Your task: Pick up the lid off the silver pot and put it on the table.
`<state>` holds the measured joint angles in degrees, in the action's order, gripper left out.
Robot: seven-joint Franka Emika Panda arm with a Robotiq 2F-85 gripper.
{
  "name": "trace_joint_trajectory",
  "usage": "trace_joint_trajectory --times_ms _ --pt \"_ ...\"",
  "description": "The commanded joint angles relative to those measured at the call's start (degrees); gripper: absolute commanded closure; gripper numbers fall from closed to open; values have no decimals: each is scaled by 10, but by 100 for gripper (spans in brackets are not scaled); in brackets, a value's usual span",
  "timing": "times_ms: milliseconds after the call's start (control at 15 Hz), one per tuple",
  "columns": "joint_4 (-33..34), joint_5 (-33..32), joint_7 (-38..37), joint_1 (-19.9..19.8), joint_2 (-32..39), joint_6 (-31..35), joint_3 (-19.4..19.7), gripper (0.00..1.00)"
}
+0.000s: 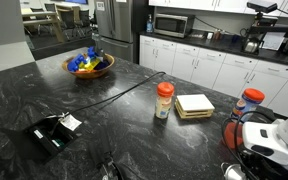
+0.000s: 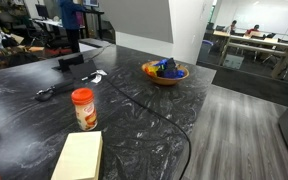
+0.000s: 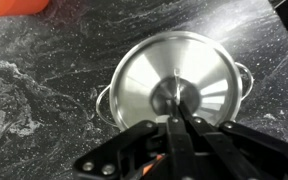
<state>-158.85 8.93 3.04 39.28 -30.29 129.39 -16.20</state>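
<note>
No word, brand, number or sign can be read in any view: the label on the orange-capped jar (image 1: 164, 103) is too small to make out, and the white tag (image 1: 70, 122) lying on the tabletop (image 1: 124, 130) shows no legible print.

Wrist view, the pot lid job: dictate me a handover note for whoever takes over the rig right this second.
Claw: looks shut on the centre knob of the lid.
Lid: sits on the silver pot, which stands on the black marbled table.
Done: reach and grasp, as far as the wrist view shows.
Left: lift the lid off, set it on bare table beside the pot, release.
</note>
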Motion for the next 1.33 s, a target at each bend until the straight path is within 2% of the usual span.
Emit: trace_joint_trajectory --times_ms 0,667,800,1067,1267 --pt "1 -10 -16 -15 2 7 -18 99" --pt "1 -57 -39 -20 -62 -35 -25 99" --pt "1 -65 -32 -20 -67 -23 -25 99" --pt "25 -97 -18 -28 -30 12 -32 99" --pt "63 -139 -16 -49 13 40 -44 99"
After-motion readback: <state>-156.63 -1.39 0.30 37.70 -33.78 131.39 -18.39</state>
